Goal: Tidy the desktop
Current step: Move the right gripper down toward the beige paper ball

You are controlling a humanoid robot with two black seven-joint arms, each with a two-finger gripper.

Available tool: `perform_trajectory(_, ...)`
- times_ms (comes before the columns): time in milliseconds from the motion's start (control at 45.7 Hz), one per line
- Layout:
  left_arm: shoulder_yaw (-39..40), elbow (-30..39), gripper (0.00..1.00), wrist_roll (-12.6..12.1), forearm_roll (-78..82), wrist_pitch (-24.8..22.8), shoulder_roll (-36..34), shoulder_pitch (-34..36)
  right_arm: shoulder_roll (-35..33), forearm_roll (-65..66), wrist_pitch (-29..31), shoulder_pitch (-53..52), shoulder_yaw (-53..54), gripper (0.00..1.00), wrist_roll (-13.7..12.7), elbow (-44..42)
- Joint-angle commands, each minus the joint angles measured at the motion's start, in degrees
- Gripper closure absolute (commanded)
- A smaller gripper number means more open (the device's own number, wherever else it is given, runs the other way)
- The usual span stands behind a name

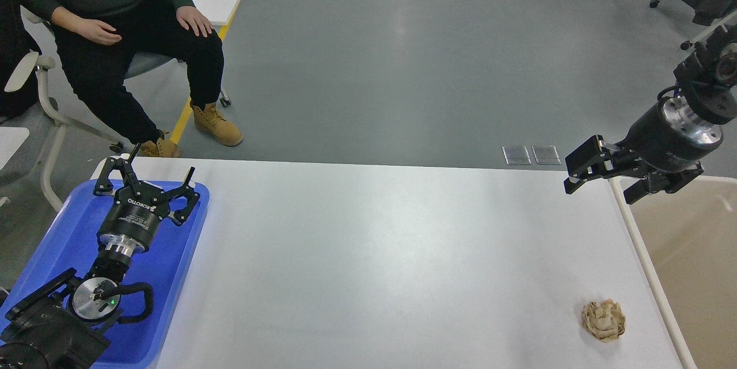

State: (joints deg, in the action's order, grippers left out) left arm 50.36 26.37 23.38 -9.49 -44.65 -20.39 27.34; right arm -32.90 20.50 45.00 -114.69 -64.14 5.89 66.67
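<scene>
The white desktop fills the middle of the head view. A crumpled brown paper ball lies on it near the front right corner. My left gripper is open and empty, hovering over the far end of the blue tray at the left. My right gripper is open and empty, held above the desktop's far right corner, well beyond the paper ball and apart from it.
A beige bin with a cream rim stands against the desktop's right edge. A seated person on a chair is beyond the far left corner. Two small metal floor plates lie behind the table.
</scene>
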Motion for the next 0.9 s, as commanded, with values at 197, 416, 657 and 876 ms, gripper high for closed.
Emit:
perform_trajectory(197,0.0,0.0,0.01,0.0,0.0,0.0,0.0,0.0,-2.2,0.3,0.0,3.9,1.8,0.01,0.0,-2.9)
perform_trajectory(416,0.0,0.1,0.01,0.0,0.0,0.0,0.0,0.0,-2.4,0.3,0.0,8.1,2.5,0.01,0.0,-7.3)
perform_trajectory(657,0.0,0.1,0.01,0.0,0.0,0.0,0.0,0.0,-4.4,-0.9,0.0,8.0,2.7,0.01,0.1,-8.7)
perform_trajectory(876,0.0,0.0,0.01,0.0,0.0,0.0,0.1,0.0,-8.2,-0.8,0.0,5.7,0.0,0.0,0.0,-8.6)
